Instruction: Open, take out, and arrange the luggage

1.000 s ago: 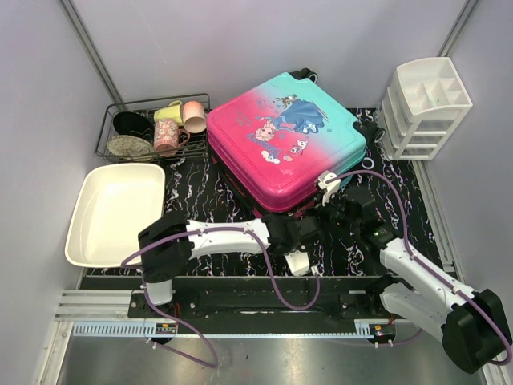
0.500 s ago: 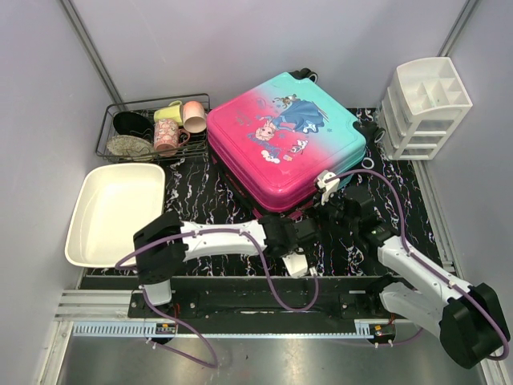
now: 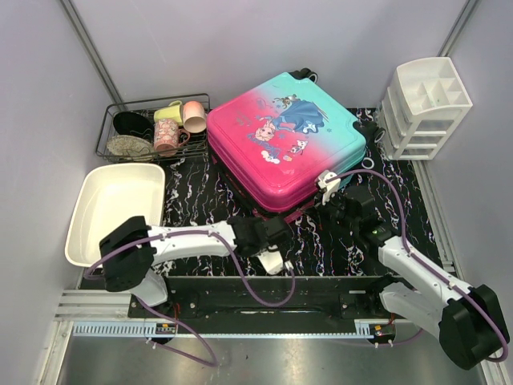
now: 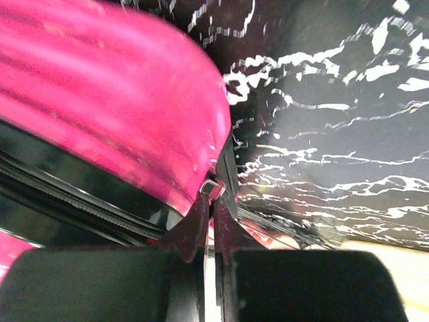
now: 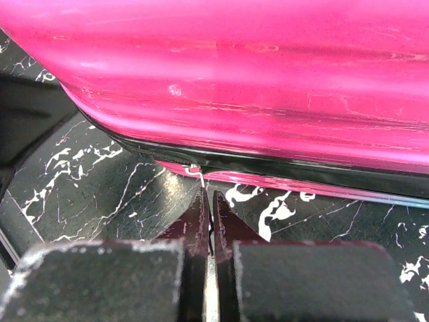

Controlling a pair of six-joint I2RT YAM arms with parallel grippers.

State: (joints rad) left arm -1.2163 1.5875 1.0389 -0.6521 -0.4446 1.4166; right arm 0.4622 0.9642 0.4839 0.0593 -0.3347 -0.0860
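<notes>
The luggage (image 3: 284, 140), a teal-to-pink hard-shell suitcase with a cartoon print, lies flat on the black marbled mat with its lid down. My left gripper (image 3: 280, 226) is at its near pink corner. In the left wrist view the pink shell (image 4: 120, 107) fills the left side, and the left gripper (image 4: 213, 201) is shut on a small silver zipper pull (image 4: 213, 189). My right gripper (image 3: 338, 202) sits at the near edge further right. In the right wrist view it (image 5: 209, 196) is shut on a thin metal zipper pull (image 5: 196, 170) under the pink shell (image 5: 268, 80).
A wire rack (image 3: 152, 128) with cups and bowls stands at the back left. A white tub (image 3: 112, 212) lies at the left, near my left arm. A white drawer organizer (image 3: 425, 108) stands at the back right.
My left gripper has shut on the zipper pull and moved left along the suitcase's near edge, the arm swinging left with it. The right arm has barely moved.
</notes>
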